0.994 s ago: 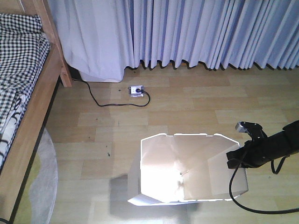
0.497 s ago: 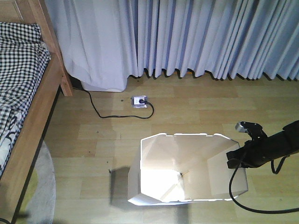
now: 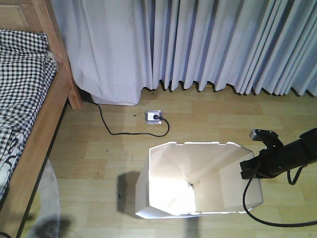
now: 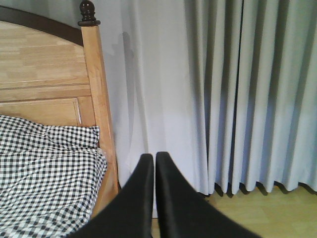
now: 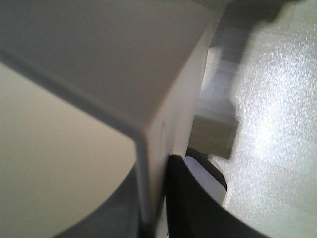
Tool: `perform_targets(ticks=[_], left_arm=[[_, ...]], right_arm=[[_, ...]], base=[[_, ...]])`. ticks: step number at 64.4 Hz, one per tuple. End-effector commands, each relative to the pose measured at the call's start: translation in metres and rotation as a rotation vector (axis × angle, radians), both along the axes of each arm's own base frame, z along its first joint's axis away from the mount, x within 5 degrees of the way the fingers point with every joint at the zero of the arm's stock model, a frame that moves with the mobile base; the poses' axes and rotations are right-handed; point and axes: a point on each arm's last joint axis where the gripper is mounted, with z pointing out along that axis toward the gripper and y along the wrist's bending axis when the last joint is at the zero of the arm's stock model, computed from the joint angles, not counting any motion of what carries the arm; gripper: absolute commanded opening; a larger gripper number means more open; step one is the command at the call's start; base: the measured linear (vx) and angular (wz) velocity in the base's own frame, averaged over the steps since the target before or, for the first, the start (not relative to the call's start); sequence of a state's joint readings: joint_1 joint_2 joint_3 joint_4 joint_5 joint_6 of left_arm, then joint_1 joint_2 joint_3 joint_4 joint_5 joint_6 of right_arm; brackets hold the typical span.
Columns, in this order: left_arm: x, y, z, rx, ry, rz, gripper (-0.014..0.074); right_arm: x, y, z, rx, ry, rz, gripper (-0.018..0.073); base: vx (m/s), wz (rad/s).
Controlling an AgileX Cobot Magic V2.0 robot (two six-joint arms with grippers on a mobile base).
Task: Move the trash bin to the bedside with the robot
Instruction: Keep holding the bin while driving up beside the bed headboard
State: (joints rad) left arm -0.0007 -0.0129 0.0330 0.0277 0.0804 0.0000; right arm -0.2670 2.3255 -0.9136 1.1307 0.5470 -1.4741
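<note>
The right gripper (image 3: 250,166) sits at the right rim of the trash bin (image 3: 163,166), with its fingers (image 5: 195,201) on either side of the wall. The bin's opening lies to its left. Ahead and to the left, a power socket (image 3: 153,116) lies on the floor (image 3: 237,114) between the bin and the curtain (image 3: 208,44). Its cable (image 3: 106,125) runs further left toward the bed (image 3: 37,134). The bed stands far left of this gripper, well apart from the bin, and a rug (image 3: 49,198) lies beside it. The left gripper (image 4: 151,157) faces the curtain, with the bedpost (image 4: 99,99) to its left.
</note>
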Motion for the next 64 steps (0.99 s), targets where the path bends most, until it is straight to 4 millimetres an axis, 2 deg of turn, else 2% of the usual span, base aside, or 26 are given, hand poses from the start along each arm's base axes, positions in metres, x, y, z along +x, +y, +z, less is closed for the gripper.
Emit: perform_targets(ticks=[1,64], left_arm=[[-0.0008,-0.0006,0.0037,-0.023,-0.078,-0.009,-0.0006],[-0.0008,-0.0006,0.0037,-0.023,-0.078,-0.009,-0.0006]], right_arm=[[0.0088,0.0119,0.032,0.192,-0.049,0.002,-0.0005],[0.0088,0.0119,0.032,0.192,-0.049,0.002,-0.0005]], base=[[0.15,0.05],[0.16,0.02]])
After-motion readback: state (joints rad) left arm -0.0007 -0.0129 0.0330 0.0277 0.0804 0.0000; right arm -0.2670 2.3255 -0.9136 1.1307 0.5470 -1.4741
